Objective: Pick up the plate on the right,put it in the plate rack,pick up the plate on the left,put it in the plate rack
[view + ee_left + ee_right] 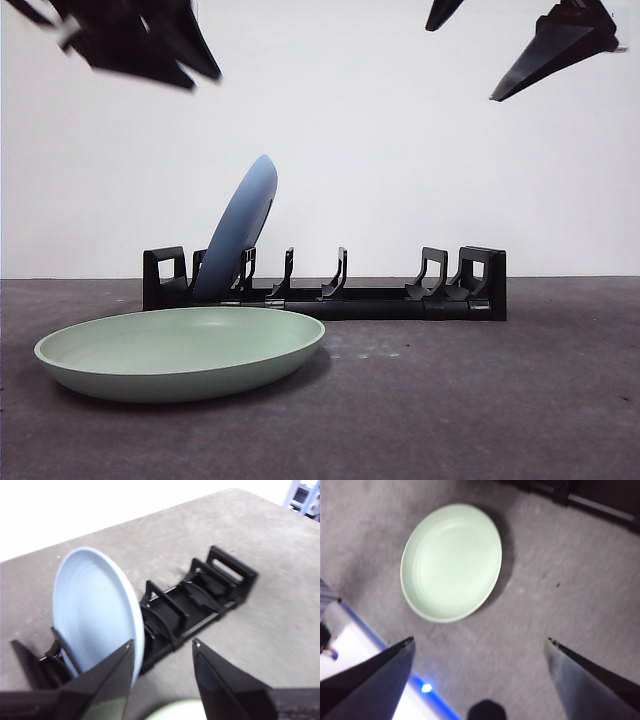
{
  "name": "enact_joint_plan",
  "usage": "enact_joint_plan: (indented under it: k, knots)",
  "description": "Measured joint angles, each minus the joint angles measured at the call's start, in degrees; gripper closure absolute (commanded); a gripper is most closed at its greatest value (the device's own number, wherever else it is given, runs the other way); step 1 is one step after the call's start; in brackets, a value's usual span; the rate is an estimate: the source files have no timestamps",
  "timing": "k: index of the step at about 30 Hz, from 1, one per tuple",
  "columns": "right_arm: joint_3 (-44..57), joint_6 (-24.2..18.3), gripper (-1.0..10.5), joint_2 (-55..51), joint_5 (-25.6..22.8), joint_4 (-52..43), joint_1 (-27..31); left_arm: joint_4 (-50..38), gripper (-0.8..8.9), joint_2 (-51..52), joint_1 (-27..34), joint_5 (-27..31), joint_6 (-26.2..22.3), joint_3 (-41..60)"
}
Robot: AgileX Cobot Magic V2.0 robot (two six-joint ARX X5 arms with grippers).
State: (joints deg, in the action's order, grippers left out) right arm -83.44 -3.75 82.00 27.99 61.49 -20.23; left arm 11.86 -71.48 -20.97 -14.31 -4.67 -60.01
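Blue plate [240,228] standing tilted in rack [400,300] slot near one end; green plate [180,350] lying flat on table [500,400] before rack. Left gripper [162,650] raised near blue plate, jaws parted, empty. Right gripper [480,645] high above table, wide open, empty

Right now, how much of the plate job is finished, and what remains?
About half looks done. The blue plate stands tilted in the plate rack, between prongs near one end. Nothing is in hand: the left gripper is open above the rack, and the right gripper is open and empty above the table. The green plate lies flat on the table in front of the rack and must still go in.
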Motion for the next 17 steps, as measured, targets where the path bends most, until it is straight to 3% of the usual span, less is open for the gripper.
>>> enact_joint_plan:
  k: [3,17]
  knots:
    - [0.1,0.8,5.1,0.3,-1.0,-1.9,0.0,5.7,4.63,6.6,-0.2,-0.4,-3.0,0.0]
    - [1.0,4.9,5.1,17.3,-3.6,-11.3,-8.3,26.3,4.63,32.8,-0.7,-0.9,-13.8,0.0]
